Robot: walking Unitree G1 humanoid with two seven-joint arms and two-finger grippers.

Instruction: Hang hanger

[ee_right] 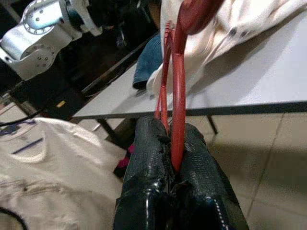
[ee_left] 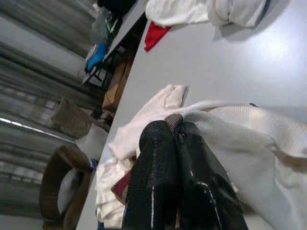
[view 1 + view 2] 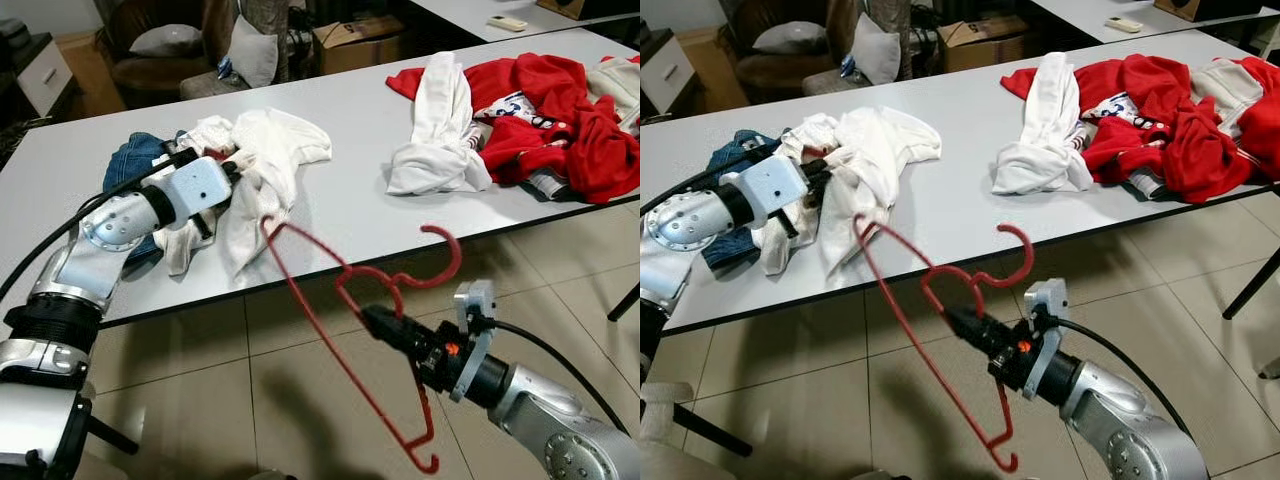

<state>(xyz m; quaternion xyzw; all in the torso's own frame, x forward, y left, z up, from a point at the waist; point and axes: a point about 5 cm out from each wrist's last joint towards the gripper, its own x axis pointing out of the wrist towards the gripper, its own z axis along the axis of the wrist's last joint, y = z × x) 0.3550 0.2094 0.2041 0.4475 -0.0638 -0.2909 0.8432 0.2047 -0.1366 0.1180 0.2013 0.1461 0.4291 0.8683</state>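
Note:
A red wire hanger [image 3: 345, 300] hangs in the air in front of the table's front edge, hook [image 3: 445, 258] pointing up and right. My right gripper [image 3: 372, 320] is shut on its neck, a little above table height; the right wrist view shows the red wire [image 1: 177, 110] pinched between the black fingers [image 1: 144, 158]. One shoulder tip of the hanger reaches the hem of a white shirt [image 3: 265, 165] on the table's left part. My left gripper [image 3: 236, 163] lies on that shirt, shut on a fold of the white cloth [image 2: 240, 139].
The grey table [image 3: 350, 130] also carries blue jeans [image 3: 135, 160] under my left arm, a white garment [image 3: 435, 125] and a pile of red clothes [image 3: 560, 110] at the right. Tiled floor [image 3: 560, 270] lies below. A chair and boxes stand behind the table.

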